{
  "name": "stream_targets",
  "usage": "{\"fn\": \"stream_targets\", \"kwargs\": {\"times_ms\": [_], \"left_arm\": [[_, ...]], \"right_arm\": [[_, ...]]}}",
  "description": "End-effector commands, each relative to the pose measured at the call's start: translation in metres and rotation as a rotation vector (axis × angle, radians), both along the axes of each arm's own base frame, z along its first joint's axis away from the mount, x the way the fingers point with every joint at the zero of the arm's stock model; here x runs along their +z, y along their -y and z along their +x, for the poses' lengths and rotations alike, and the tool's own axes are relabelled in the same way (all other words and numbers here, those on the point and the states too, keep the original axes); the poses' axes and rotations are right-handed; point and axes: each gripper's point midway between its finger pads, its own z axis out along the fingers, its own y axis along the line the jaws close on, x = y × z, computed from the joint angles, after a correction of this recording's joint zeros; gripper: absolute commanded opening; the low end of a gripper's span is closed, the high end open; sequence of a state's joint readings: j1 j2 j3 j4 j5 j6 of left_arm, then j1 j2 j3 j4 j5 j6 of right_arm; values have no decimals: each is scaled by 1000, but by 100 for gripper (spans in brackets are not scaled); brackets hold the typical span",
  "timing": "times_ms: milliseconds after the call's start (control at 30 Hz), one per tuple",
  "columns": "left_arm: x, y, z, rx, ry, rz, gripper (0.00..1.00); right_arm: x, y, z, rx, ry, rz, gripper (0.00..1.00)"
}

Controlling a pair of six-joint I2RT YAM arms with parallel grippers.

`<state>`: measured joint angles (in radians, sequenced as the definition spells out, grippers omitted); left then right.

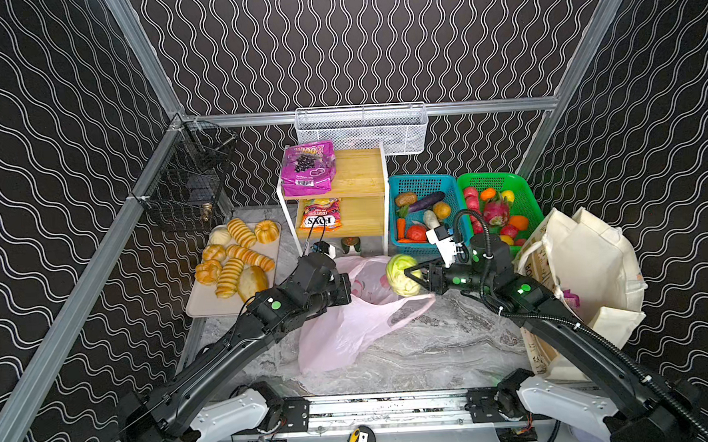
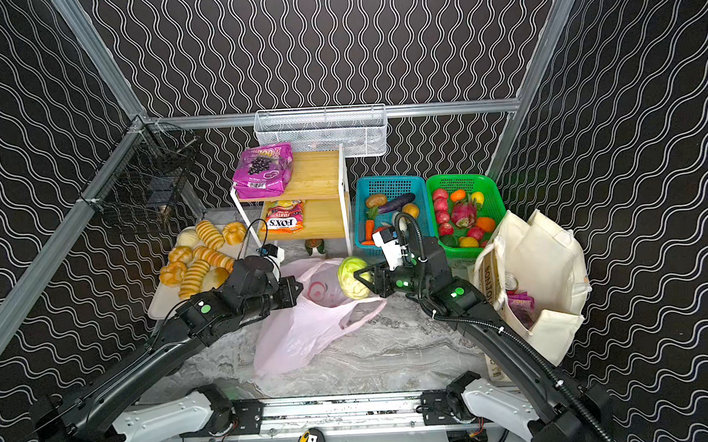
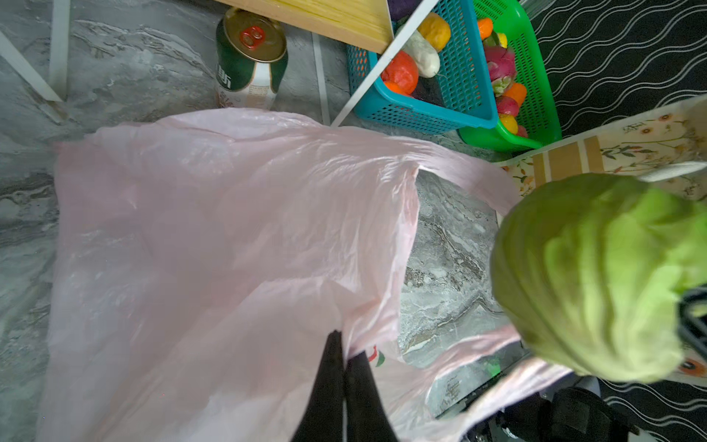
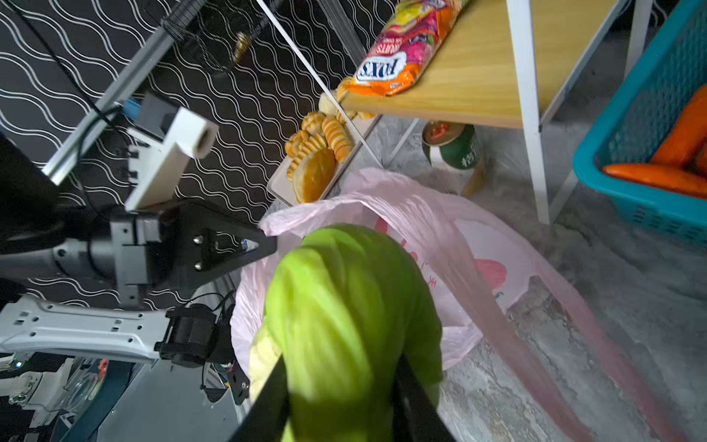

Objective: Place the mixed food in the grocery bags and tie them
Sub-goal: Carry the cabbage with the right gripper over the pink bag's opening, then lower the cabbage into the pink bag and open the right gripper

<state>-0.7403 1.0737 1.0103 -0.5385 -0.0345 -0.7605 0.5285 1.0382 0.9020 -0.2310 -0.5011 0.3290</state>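
Holding cabbage (image 1: 403, 275) | right claw (image 4: 340, 386) | long axis front-to-back | above pink bag (image 1: 341, 335) mouth

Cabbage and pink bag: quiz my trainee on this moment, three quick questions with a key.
1. True or false: the right claw holds the cabbage.
2. What does the left claw pinch? A) the pink bag rim B) the can C) bread
3. Fill in: the purple pouch lies on the shelf ___ tier.
Key: 1 true; 2 A; 3 top.
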Motion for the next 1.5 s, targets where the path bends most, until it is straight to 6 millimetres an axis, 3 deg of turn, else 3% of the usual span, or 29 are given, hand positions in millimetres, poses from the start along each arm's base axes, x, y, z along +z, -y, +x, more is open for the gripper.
{"fn": "stream_targets", "kwargs": {"times_ms": [0, 167, 400, 567, 733, 867, 1033, 1267, 1467], "left_arm": [[11, 11, 1, -26, 21, -67, 0], [15, 11, 2, -17, 23, -77, 0], [28, 16, 8, 20, 41, -166, 0], [25, 25, 1, -42, 20, -189, 0], [24, 32, -3, -42, 1, -291, 0], [31, 37, -1, -21, 9, -388, 0], [50, 40, 0, -16, 46, -494, 0], [65, 45, 0, -34, 59, -555, 0], [69, 40, 1, -16, 78, -570, 0]], "right_arm": [[10, -5, 6, -2, 67, -4, 33], [5, -25, 2, 99, 52, -36, 33], [-30, -39, -20, 130, 17, -93, 34], [-59, -23, 8, -88, -42, -126, 36], [-36, -53, 12, -65, -106, 65, 37], [-32, -72, 13, -71, -125, 146, 42], [-41, -73, 21, -114, -153, 116, 45], [-20, -81, 17, -30, -82, 100, 57], [-18, -81, 16, -4, -43, 68, 70]]}}
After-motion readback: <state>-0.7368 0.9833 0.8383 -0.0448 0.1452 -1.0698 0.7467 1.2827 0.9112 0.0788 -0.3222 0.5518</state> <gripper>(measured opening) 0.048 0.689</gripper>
